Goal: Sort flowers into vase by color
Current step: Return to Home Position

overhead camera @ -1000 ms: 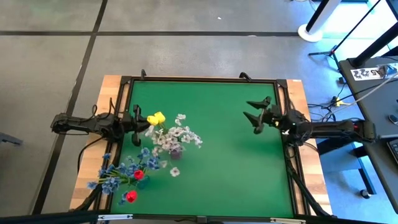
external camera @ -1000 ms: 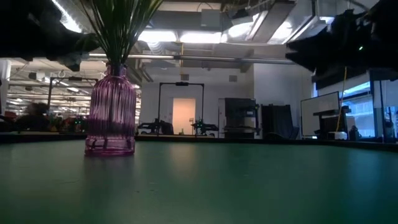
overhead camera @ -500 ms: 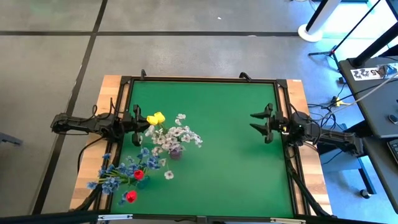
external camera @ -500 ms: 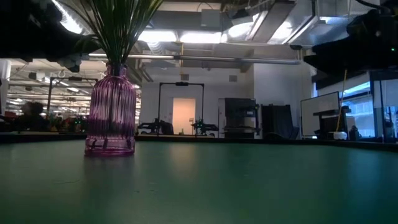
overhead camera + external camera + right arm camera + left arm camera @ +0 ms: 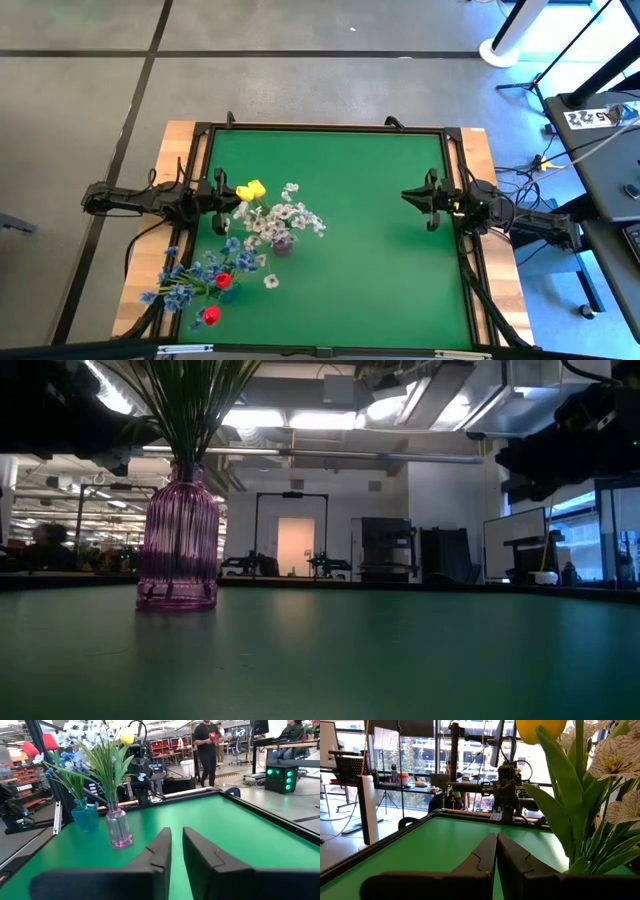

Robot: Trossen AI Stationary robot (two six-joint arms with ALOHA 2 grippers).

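Observation:
A purple ribbed vase [image 5: 119, 827] stands left of the table's middle and holds white blossom flowers [image 5: 283, 218] and two yellow tulips [image 5: 250, 189]. A blue vase [image 5: 86, 817] nearer the table's near left corner holds blue blossoms [image 5: 195, 278] and red tulips [image 5: 222, 281]. My left gripper [image 5: 226, 191] is shut just left of the yellow tulips, with nothing between its fingers [image 5: 490, 852]. My right gripper [image 5: 406, 196] hovers by the table's right edge. Its fingers [image 5: 161, 845] are drawn together to a narrow slit, and it holds nothing.
A raised black frame [image 5: 325, 129] runs round the green table top [image 5: 370, 260], which lies bare between the vases and my right gripper. Beyond the table, a person [image 5: 206, 745] stands in the room.
My right gripper has shut from wide open with nothing between its fingers, and its arm has drawn back toward the table's right edge. The left arm, the vases and the flowers have stayed still.

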